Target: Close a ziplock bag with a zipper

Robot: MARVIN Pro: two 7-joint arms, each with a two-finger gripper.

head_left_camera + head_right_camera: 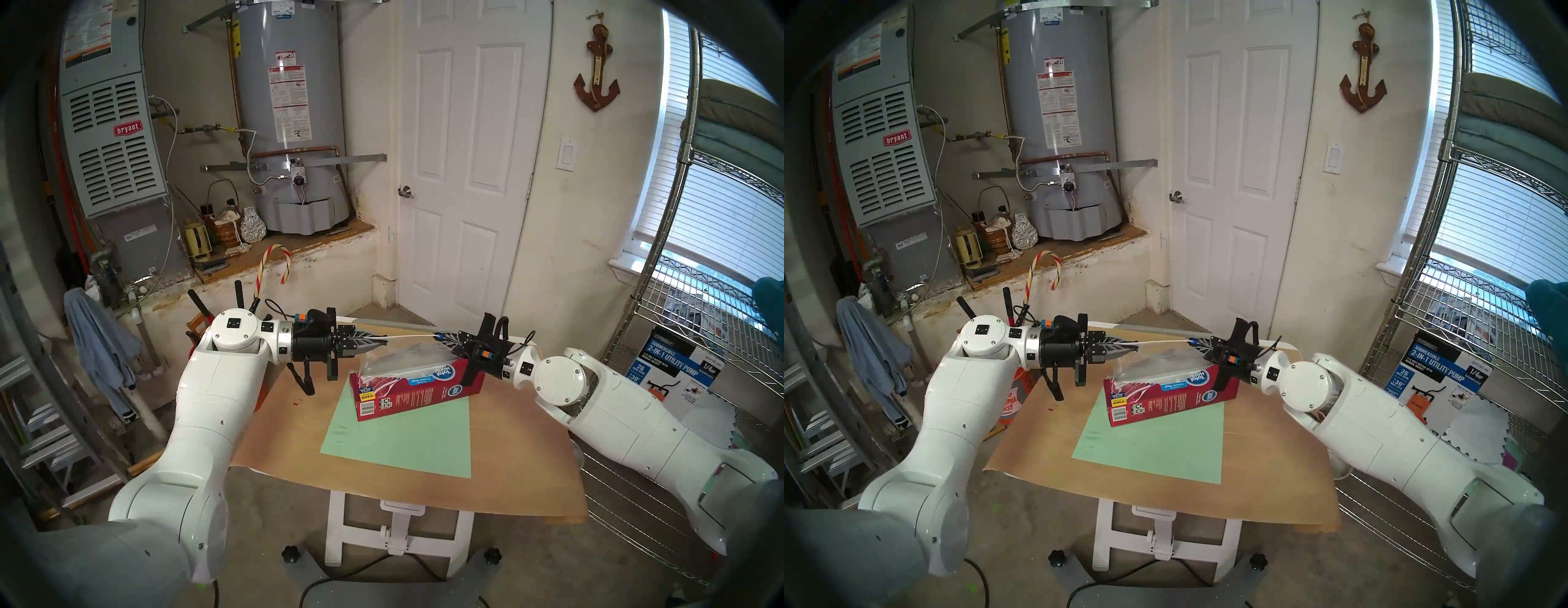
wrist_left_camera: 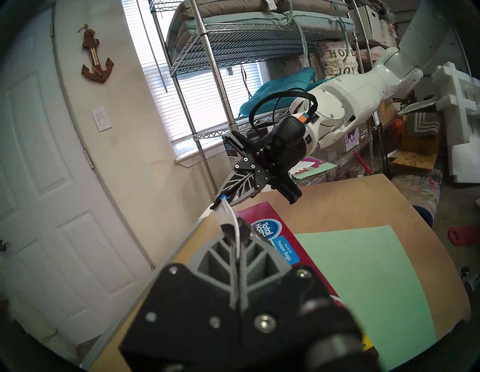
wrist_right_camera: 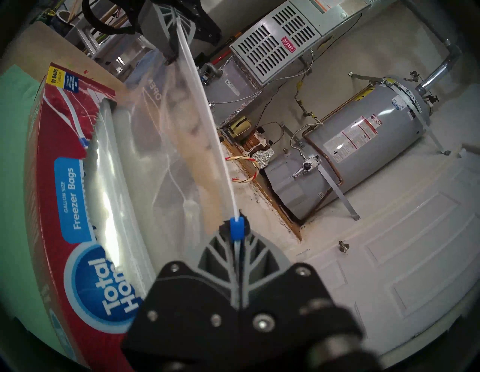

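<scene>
We see both arms raised above the table (image 1: 509, 479), facing each other with the ziplock bag (image 1: 401, 358) strung between them. The left gripper (image 1: 382, 341) is clenched on one end of the bag's white zip strip; in the left wrist view the strip runs right into the pinch between its fingers (image 2: 220, 262). The right gripper (image 1: 441, 338) is clenched on the other end, at the zipper (image 3: 237, 228), whose blue slider sits just at its fingertips with the white strip running back between them. The strip is pulled taut and nearly level between the two grippers. The clear body of the bag hangs below the strip and sags down onto the red box (image 1: 420, 392), touching its top. The box lies on its side on a green sheet (image 1: 403, 441) that rests on the tan tabletop; its torn top opening shows more plastic inside in the right wrist view. Whether the strip is sealed along its whole length we cannot tell. Behind the table stand a white door (image 1: 462, 161), a grey water heater (image 1: 292, 110) and a furnace (image 1: 110, 140); a wire shelf (image 1: 721, 322) is on the right.
</scene>
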